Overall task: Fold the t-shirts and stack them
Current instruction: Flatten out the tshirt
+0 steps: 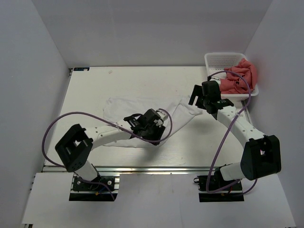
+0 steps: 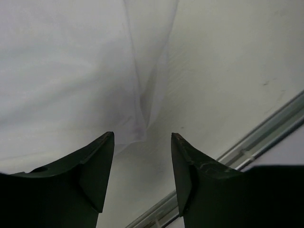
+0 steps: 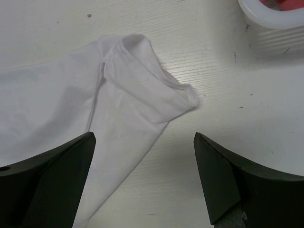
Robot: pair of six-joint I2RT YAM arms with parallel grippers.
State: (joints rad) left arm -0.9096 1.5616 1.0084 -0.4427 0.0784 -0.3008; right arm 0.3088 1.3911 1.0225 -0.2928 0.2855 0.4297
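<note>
A white t-shirt lies spread on the white table, a sleeve pointing right. My left gripper is open and empty just above the shirt's near right corner; the left wrist view shows that cloth corner between and beyond the fingertips. My right gripper is open and empty over the sleeve; the right wrist view shows the sleeve end ahead of the fingers. A pink-red t-shirt is bundled in the white basket.
The basket stands at the back right corner of the table, its rim showing in the right wrist view. The table's metal front rail runs along the near edge and shows in the left wrist view. White walls enclose the table.
</note>
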